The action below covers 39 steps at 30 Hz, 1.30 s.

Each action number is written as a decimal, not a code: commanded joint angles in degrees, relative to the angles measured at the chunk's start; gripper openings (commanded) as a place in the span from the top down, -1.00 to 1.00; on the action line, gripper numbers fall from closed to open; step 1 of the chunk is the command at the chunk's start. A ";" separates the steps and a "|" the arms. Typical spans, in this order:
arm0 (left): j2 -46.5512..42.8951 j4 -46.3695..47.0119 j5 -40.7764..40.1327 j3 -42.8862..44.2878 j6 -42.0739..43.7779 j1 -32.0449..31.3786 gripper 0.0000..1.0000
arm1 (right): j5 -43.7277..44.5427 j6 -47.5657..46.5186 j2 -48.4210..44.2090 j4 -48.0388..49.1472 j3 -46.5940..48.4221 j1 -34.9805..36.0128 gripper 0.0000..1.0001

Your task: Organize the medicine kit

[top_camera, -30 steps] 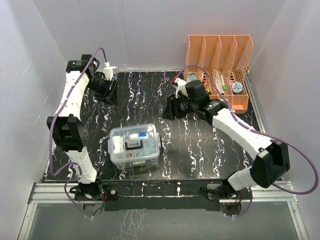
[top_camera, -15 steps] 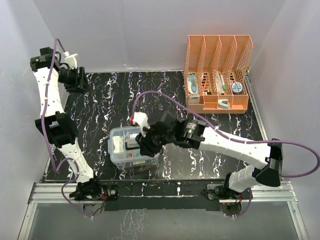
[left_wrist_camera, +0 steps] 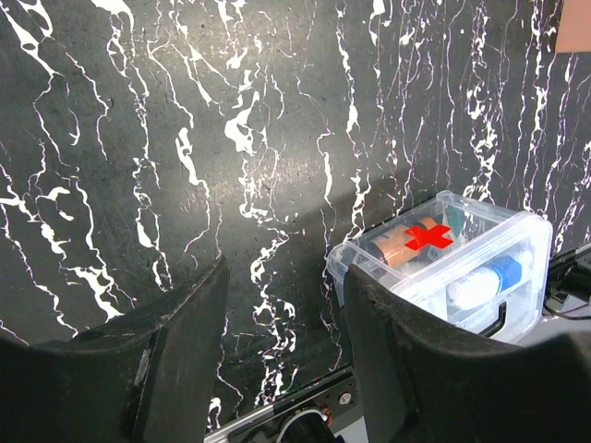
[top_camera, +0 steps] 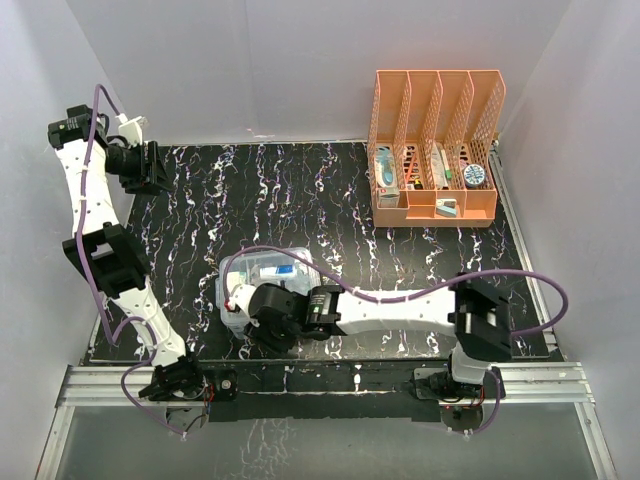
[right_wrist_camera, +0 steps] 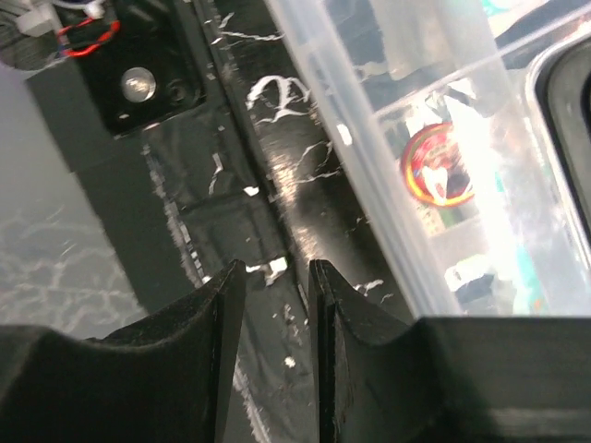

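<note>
White walls on 3 sides, black white-veined table (top_camera: 300, 190).

Top view: kit (top_camera: 275, 268) sits near front edge, left of centre, well apart from orange rack (top_camera: 436, 150) at back right. R arm lies low along the front, w/ R claw (top_camera: 262, 330) at the kit's near side and covering part of it. Can't tell its jaws from here. L arm is raised at far left, L claw (top_camera: 152, 175) over the back-left corner, far from the kit.

L wrist view: L claw (left_wrist_camera: 282, 277) released, fingers wide apart, only bare table (left_wrist_camera: 231, 138) between. Kit (left_wrist_camera: 462, 258) at lower right, beyond the right finger, not touching. Red cross (left_wrist_camera: 427, 237) shows through the clear plastic.

R wrist view: R claw (right_wrist_camera: 277, 269) has only a narrow slot between fingers, nothing in it. It points down at the strip of table (right_wrist_camera: 277, 185) just beside the kit's clear wall (right_wrist_camera: 388, 157). Contact w/ wall: can't tell. Red round item (right_wrist_camera: 436, 175) inside, blurred.
</note>
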 commanded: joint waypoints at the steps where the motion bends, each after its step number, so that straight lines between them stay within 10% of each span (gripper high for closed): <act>1: -4.57 -2.74 2.59 -0.76 2.16 0.82 -0.03 | 4.95 -1.08 1.69 8.65 1.44 -0.38 0.37; 28: -9.59 -2.69 3.92 -4.94 5.99 1.58 -0.12 | 1.27 -2.61 3.81 12.53 5.97 -13.57 0.40; 33: -12.18 -1.74 -1.58 -2.88 7.81 -11.35 -0.34 | 6.99 0.16 -6.39 7.64 10.40 -15.30 -0.23; 39: -10.81 1.45 -3.47 -3.27 13.93 -29.13 -0.86 | -3.64 3.22 -17.48 4.49 6.23 -37.70 -0.96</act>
